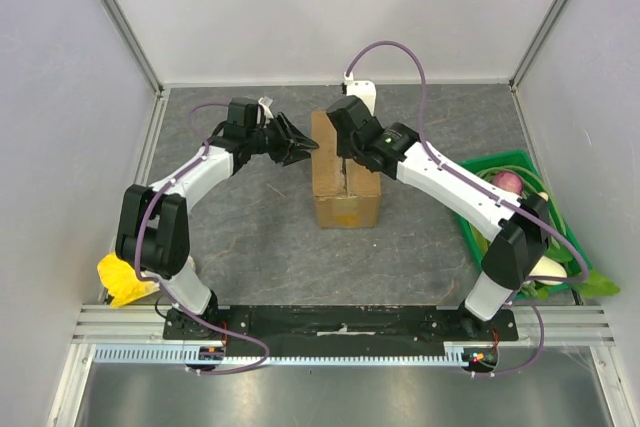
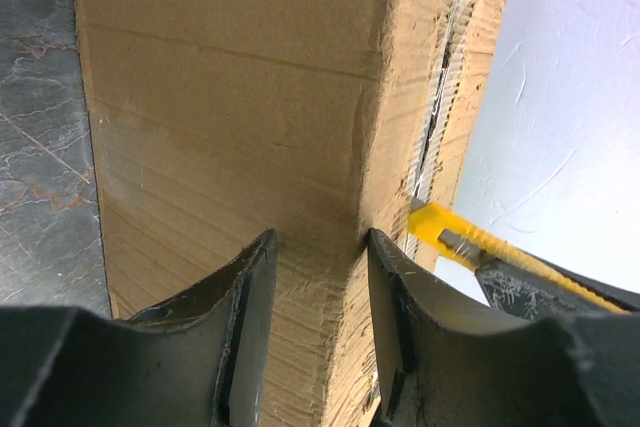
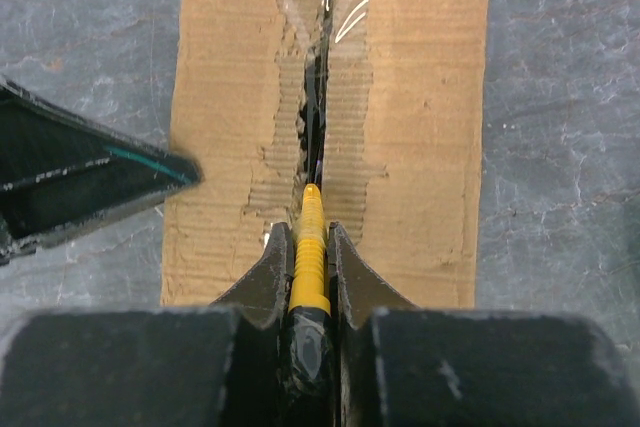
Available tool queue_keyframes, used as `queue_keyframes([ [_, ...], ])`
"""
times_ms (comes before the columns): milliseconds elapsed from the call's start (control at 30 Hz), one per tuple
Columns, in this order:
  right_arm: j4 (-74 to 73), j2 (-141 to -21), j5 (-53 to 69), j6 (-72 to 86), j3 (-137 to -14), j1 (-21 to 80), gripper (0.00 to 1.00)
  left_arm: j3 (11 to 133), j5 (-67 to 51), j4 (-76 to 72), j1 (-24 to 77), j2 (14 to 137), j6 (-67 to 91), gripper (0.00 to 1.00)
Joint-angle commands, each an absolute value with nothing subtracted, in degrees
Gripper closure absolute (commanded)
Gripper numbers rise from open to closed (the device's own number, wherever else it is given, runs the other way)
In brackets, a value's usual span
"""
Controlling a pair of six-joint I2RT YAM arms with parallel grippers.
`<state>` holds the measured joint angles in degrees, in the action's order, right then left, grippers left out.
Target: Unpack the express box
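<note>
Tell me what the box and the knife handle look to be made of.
Box: brown corrugated cardboard, matte; ribbed fluting shows where the top layer is torn along the seam. Knife handle: probably yellow plastic, smooth with a slight sheen, ridged along its length.

Top camera looks down from overhead; both wrist cameras sit close, sharing the express box [image 1: 346, 179]

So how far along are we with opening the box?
Partly done: the tape along the express box centre seam is torn and ragged. In hand: the right gripper holds a yellow utility knife with its blade in the seam, while the left gripper braces the box's side. Left: the flaps are not yet lifted, and nothing has been taken out.
</note>
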<state>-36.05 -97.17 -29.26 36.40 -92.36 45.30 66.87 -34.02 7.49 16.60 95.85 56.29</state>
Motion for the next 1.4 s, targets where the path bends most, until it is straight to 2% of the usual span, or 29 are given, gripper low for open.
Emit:
queue_keyframes([
  [0, -41.2, -94.0, -26.0, 39.2, -94.0, 46.1, 1.00, 65.9, -30.2, 7.5, 17.1, 94.5, 58.4, 0.53],
  [667, -49.3, -88.5, -25.8, 42.6, -91.1, 49.6, 1.00, 66.1, -26.3, 9.1, 17.3, 94.0, 59.2, 0.55],
  [1367, -51.3, -85.4, -18.6, 43.3, -88.9, 49.7, 1.00, 66.1, -25.5, 9.9, 17.4, 93.9, 58.4, 0.57],
])
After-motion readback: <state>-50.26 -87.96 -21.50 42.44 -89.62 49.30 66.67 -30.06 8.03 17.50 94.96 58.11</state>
